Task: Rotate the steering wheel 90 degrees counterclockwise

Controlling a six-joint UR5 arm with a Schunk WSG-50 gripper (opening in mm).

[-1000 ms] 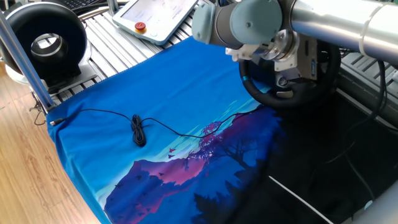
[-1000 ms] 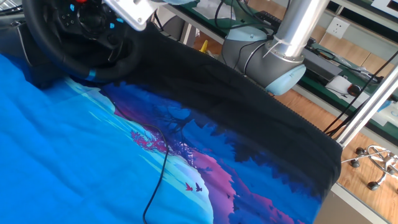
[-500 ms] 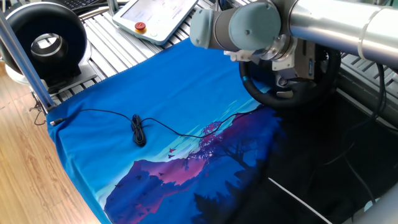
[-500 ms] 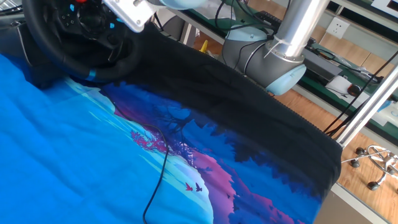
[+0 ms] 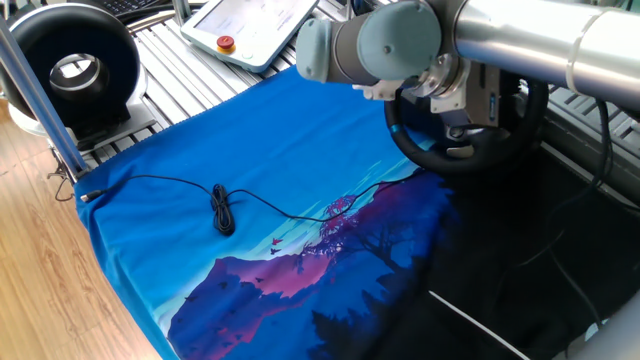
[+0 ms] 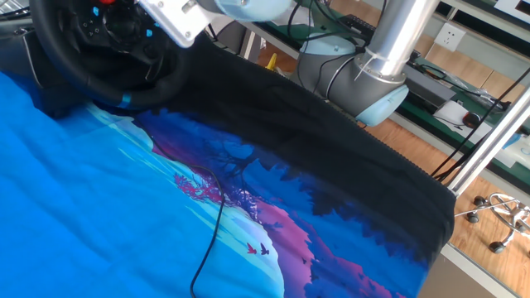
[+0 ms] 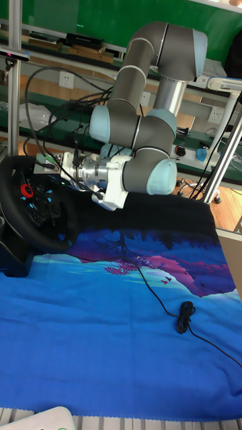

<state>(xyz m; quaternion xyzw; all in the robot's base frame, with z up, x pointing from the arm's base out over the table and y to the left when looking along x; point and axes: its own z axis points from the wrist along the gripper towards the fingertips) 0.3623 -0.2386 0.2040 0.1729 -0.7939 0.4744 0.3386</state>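
Steering wheel [image 7: 30,208] upright at one end of the cloth-covered counter [image 7: 101,336], with the claw [image 7: 64,168] apparently at its hub, fingers hidden. Coiled cable [image 5: 222,210] out on the cloth [image 5: 260,180], well apart from the wheel. Ring-shaped device [image 5: 70,65] and tablet [image 5: 255,25] beyond the cloth's edge.

Wooden floor [image 5: 40,260], green wall [image 7: 101,17], cluttered workbench [image 6: 447,91], metal frame post [image 7: 13,74]

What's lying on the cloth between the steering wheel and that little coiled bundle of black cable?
Only the cable's own thin black lead on the printed cloth; it runs from the coiled bundle toward the steering wheel. The tall fixed view shows it best.
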